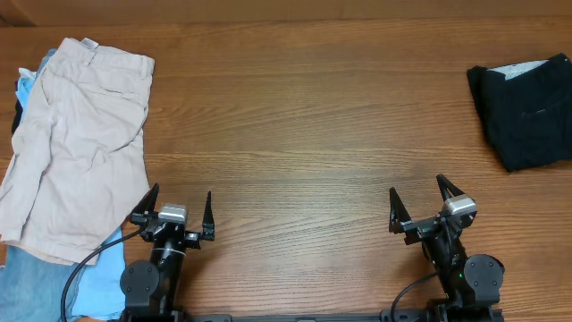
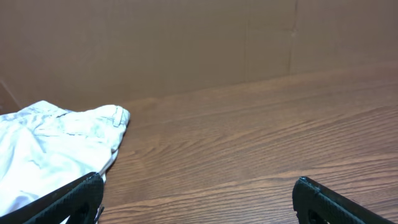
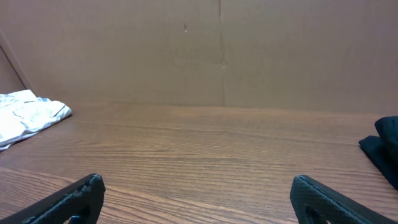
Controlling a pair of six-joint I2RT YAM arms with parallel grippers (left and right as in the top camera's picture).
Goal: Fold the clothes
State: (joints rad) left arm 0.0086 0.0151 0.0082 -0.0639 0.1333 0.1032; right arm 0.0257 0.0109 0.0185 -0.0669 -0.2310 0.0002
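Beige khaki shorts (image 1: 76, 143) with pockets and a white waist label lie spread at the table's left, on top of light-blue denim jeans (image 1: 98, 277). They also show in the left wrist view (image 2: 50, 146) and far left in the right wrist view (image 3: 28, 115). A black folded garment (image 1: 527, 112) lies at the far right, its edge in the right wrist view (image 3: 384, 146). My left gripper (image 1: 179, 204) (image 2: 196, 190) is open and empty, just right of the shorts' lower edge. My right gripper (image 1: 418, 192) (image 3: 196, 190) is open and empty over bare wood.
The wooden table (image 1: 304, 116) runs between the two piles. A brown cardboard wall (image 2: 186, 43) stands behind the table's far edge. Both arm bases sit at the front edge.
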